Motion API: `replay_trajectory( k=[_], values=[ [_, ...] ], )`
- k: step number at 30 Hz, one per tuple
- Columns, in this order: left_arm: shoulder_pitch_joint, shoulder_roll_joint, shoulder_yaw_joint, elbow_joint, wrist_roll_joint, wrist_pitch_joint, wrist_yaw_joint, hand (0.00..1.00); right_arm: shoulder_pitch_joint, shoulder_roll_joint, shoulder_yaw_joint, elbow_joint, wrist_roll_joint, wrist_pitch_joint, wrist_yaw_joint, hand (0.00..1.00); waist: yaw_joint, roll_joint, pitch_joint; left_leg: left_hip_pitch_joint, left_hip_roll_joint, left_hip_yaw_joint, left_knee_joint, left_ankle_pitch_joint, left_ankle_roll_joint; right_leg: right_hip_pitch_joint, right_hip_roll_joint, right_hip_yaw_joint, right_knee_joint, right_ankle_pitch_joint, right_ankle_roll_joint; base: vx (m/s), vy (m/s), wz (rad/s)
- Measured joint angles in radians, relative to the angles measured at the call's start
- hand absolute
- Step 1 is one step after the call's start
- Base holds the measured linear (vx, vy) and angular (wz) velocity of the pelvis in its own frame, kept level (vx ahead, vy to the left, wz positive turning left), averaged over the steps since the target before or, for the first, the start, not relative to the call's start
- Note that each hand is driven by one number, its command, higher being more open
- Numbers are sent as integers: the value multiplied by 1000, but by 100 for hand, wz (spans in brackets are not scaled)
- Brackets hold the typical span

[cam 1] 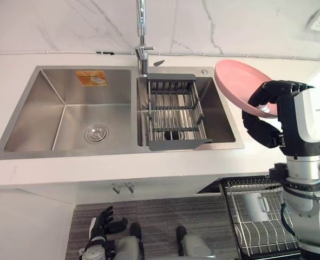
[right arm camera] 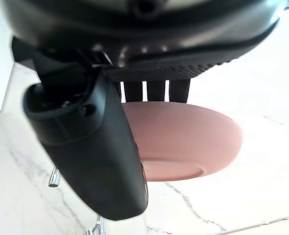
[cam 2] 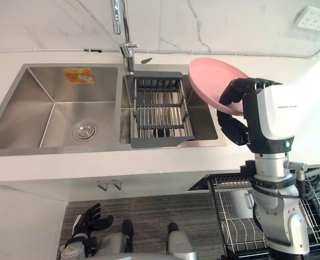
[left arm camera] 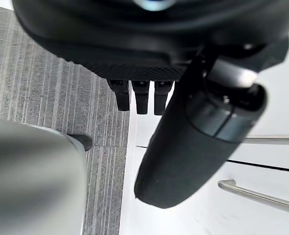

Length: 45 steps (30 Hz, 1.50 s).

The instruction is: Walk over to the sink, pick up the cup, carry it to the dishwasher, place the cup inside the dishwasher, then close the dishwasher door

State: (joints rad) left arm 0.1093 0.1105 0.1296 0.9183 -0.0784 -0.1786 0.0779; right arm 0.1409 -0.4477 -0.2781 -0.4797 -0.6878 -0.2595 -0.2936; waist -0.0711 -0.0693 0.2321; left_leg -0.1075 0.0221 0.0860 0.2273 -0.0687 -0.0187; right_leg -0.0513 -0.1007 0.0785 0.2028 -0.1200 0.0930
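Sink basins are lying side by side across the upper half of the head views, with the tap rising between them at the top. A dark slatted drainer is spanning the right-hand basin. At upper right the right hand is gripping a pink plate (not a cup), tilted above the sink's right edge. The white cup is lying on its side in a wire rack at lower right, just left of the right arm, which is covering part of the rack. At lower left the left hand is hanging over grey floor, loosely spread and holding nothing.

The right wrist view is showing the plate's underside, with fingers hooking over its rim and the thumb crossing in front. The left wrist view is adding metal handles on a white cabinet front.
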Motion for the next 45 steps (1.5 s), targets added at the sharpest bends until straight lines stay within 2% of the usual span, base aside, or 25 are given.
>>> replay_trajectory(
  k=[3, 6, 7, 8, 9, 11, 13, 15, 16, 17, 21, 26, 30, 33, 36, 38, 45],
  values=[
    [4, -6, 1, 0, 0, -1, -2, 90, 22, 5, -21, -11, 0, 0, -9, 30, -2, 15, -8, -28, 17, 54, 69, -41, 0, -42, 20, 70, 21, 1, -4, -62, 42, -66],
    [12, -9, 27, -9, -1, -5, 0, 90, 21, 12, -37, -16, -3, 16, -18, 30, -1, 18, -9, -57, 37, 132, 130, -91, 5, -114, 51, 208, 24, 37, 15, -52, 103, -132],
    [14, -10, 41, -7, 0, -6, 2, 90, 20, 13, -36, -16, -3, 28, -20, 30, -2, 19, -8, -66, 46, 173, 155, -107, 19, -140, 59, 256, 18, 50, 20, -54, 136, -149],
    [14, -9, 44, -5, 0, -5, 4, 90, 21, 13, -37, -15, -3, 34, -23, 30, -13, 24, -4, -70, 55, 185, 167, -113, 26, -145, 57, 260, 13, 55, 17, -80, 161, -118],
    [16, -8, 48, 2, -2, -5, 8, 90, 21, 18, -37, -6, -4, 53, -27, 30, -28, 28, 2, -69, 69, 228, 176, -126, 37, -160, 35, 205, 13, 60, -22, -81, 155, -103],
    [15, 0, 63, 14, -9, -4, 10, 90, 31, 19, -37, 7, -11, 75, -28, 30, -23, 32, 6, -57, 105, 309, 190, -134, 51, -206, -4, 36, 144, 50, -52, -60, 109, -103],
    [16, 17, 68, 26, -9, -2, 10, 90, 51, 18, -43, 9, -18, 73, -27, 30, -24, 33, 6, -42, 129, 346, 193, -138, 46, -184, -9, -66, 255, -29, -68, -19, -10, -62],
    [18, 27, 70, 23, -6, -2, 9, 90, 70, 17, -59, 15, -26, 63, -27, 30, -22, 27, 3, -41, 135, 359, 208, -152, 27, -145, -14, -105, 237, -82, -57, -32, -95, -43],
    [20, 21, 69, 23, 0, 0, 7, 90, 75, 16, -81, 52, -43, 54, -27, 30, -28, 43, 3, -44, 152, 353, 225, -163, 16, -128, 5, -104, 191, -77, -33, -39, -129, -36],
    [24, 15, 68, 21, 1, 0, 2, 90, 97, 17, -97, 82, -48, 62, -27, 30, -27, 54, -3, -42, 155, 339, 222, -162, 12, -121, 19, -104, 174, -69, -38, -28, -119, -28],
    [42, 9, 68, -10, 1, -2, -2, 90, 171, 32, -155, 148, -48, 91, -22, 30, -30, 61, -7, -35, 166, 333, 193, -145, -14, -128, 52, -73, 153, -50, -51, 30, -87, -32],
    [65, 5, 69, -9, 1, 2, -1, 90, 227, 85, -190, 168, -23, 96, -19, 30, -49, 68, -5, -13, 137, 267, 151, -121, -19, -119, 63, -42, 134, -38, -52, 53, -27, -22],
    [63, -12, 56, -19, 0, -4, -2, 90, 211, 90, -185, 217, 22, 95, -19, 30, -46, 82, 4, -15, 113, 239, 136, -110, -14, -118, 49, -41, 124, -31, -46, -24, 31, 5],
    [59, -16, 35, -34, -1, -9, -2, 90, 119, 87, -154, 269, 61, 97, -19, 30, -28, 105, 31, -36, 91, 222, 128, -111, -13, -160, 45, -15, 139, -22, -34, -87, 31, -16],
    [52, -15, 33, -59, -3, -17, 0, 90, 50, 77, -117, 309, 82, 100, -19, 30, -22, 108, 70, -63, 77, 226, 136, -109, -2, -202, 36, 2, 165, -18, -29, -119, 33, -11],
    [37, -16, 13, -59, -11, -18, 3, 90, 12, 49, -85, 339, 109, 103, -19, 30, -16, 119, 89, -94, 75, 226, 146, -107, 3, -232, 31, 5, 171, -11, -24, -94, 19, -3],
    [-18, -25, -22, -102, -24, -23, 10, 90, -181, -32, 10, 511, 202, 128, -20, 30, 19, 132, 161, -183, 55, 229, 155, -90, 26, -330, 18, 26, 183, 14, -10, -31, 14, -3]
  ],
)
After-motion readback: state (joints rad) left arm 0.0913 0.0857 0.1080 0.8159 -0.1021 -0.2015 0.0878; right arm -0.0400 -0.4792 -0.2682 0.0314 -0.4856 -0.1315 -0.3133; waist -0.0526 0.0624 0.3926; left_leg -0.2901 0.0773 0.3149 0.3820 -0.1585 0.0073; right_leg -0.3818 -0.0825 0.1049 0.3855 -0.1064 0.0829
